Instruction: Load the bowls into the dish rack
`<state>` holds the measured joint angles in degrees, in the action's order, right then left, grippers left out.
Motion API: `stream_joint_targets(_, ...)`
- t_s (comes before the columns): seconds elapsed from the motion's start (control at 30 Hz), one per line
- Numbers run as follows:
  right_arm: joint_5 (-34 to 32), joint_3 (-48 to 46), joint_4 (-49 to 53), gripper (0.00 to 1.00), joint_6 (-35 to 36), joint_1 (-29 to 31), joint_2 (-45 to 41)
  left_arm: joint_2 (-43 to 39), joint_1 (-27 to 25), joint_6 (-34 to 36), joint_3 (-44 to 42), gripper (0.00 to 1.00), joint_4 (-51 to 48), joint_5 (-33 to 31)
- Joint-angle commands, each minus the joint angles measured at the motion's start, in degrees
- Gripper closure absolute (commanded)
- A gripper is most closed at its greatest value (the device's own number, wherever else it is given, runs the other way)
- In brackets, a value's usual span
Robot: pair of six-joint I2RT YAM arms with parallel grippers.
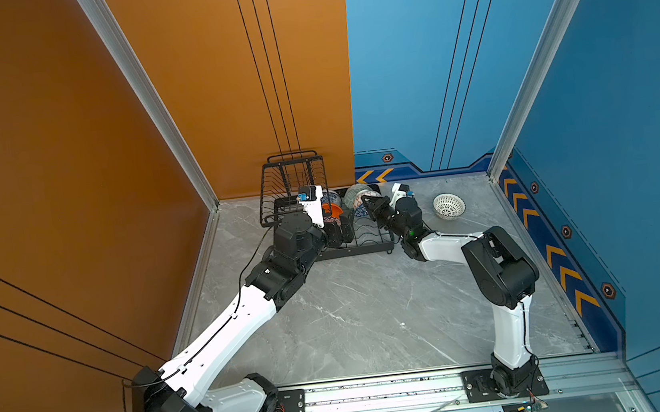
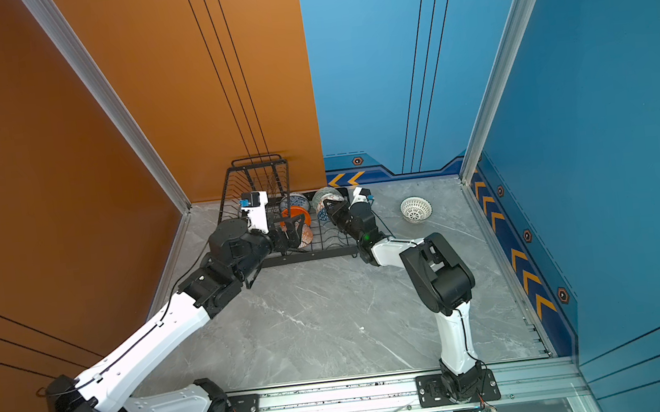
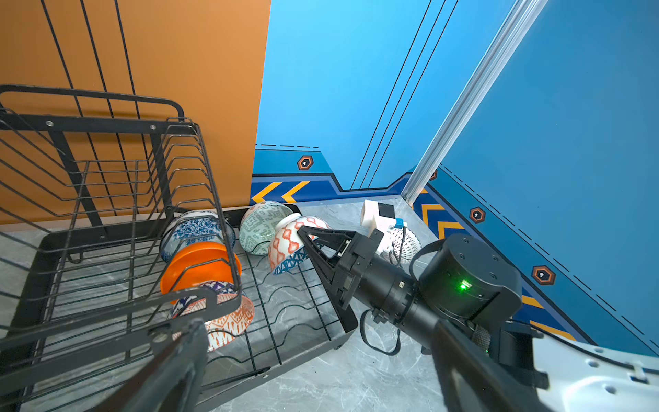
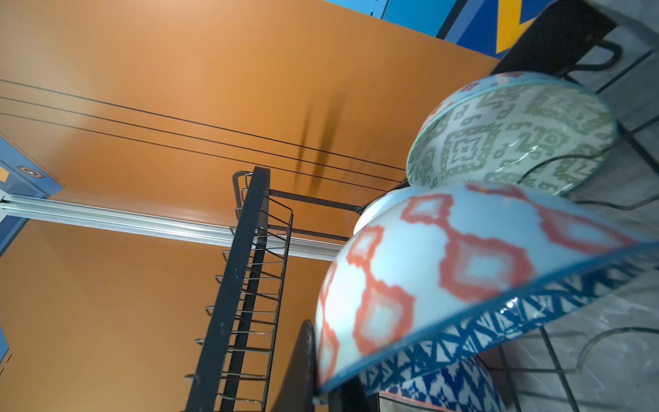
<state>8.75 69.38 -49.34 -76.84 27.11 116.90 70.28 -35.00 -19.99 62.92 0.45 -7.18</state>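
The black wire dish rack (image 1: pixel 370 248) (image 3: pixel 299 321) stands by the back wall. On its lower tray several bowls stand on edge: blue-white floral (image 3: pixel 194 230), plain orange (image 3: pixel 199 265), orange-white geometric (image 3: pixel 231 321) and pale green (image 3: pixel 262 224) (image 4: pixel 510 135). My right gripper (image 1: pixel 366 204) (image 2: pixel 330 206) (image 4: pixel 326 388) is shut on the rim of the white bowl (image 3: pixel 287 246) (image 4: pixel 463 267) with the orange diamond pattern, which is tilted over the tray beside the pale green one. My left gripper (image 1: pixel 341 227) (image 2: pixel 295 228) (image 3: pixel 317 331) is open at the tray's front, holding nothing. The white lattice bowl (image 1: pixel 448 206) (image 2: pixel 415 209) sits upright on the table.
The rack's raised basket tier (image 1: pixel 292 177) (image 3: pixel 107 178) holds nothing and overhangs the left row of bowls. The orange back wall is right behind the rack. The right gripper reaches over the tray's right end.
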Motion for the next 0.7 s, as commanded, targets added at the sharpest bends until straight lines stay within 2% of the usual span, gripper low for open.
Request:
stream_joint_targets(0.0,-0.93,3.02,-5.24,1.00,-0.95,0.04,1.12,1.16,1.10,-1.32,0.67,0.02,0.82,3.92)
stream_joint_targets(0.67,-2.81,8.84,-3.84,1.00,0.81,0.13,9.05,2.25,3.42,-3.94,0.53,0.02,1.66,8.27)
